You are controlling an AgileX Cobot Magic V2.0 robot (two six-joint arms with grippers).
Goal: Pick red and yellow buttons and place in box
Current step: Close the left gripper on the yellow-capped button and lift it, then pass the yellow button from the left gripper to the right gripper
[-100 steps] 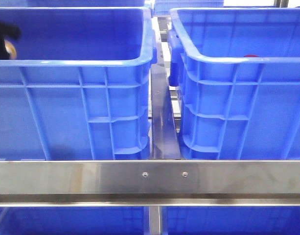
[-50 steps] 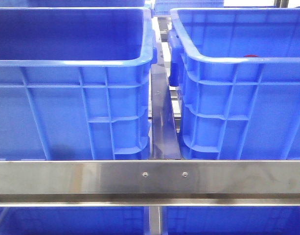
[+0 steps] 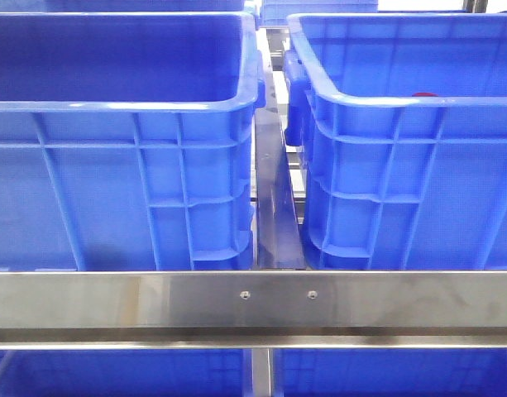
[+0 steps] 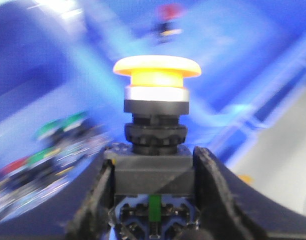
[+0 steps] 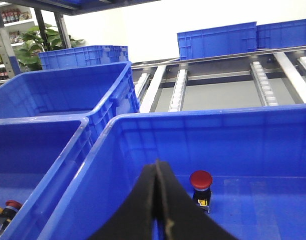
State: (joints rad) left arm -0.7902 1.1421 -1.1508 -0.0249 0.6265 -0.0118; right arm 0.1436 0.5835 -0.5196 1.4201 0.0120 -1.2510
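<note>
Orange-yellow button (image 4: 156, 70) pinched upright by its dark base in left pincer (image 4: 153, 200), not yet dropped. Red button (image 5: 200, 181) already standing in the blue box (image 5: 192, 120), just beyond right pincer (image 5: 157, 200), pressed together, empty. About halfway done.

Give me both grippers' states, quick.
Left gripper: closed on the yellow button.
Right gripper: closed, holding nothing.

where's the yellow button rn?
The yellow button shows only in the left wrist view, clamped by its dark base between the left gripper fingers; the blurred blue crate is behind it. The front view doesn't show it.
</note>
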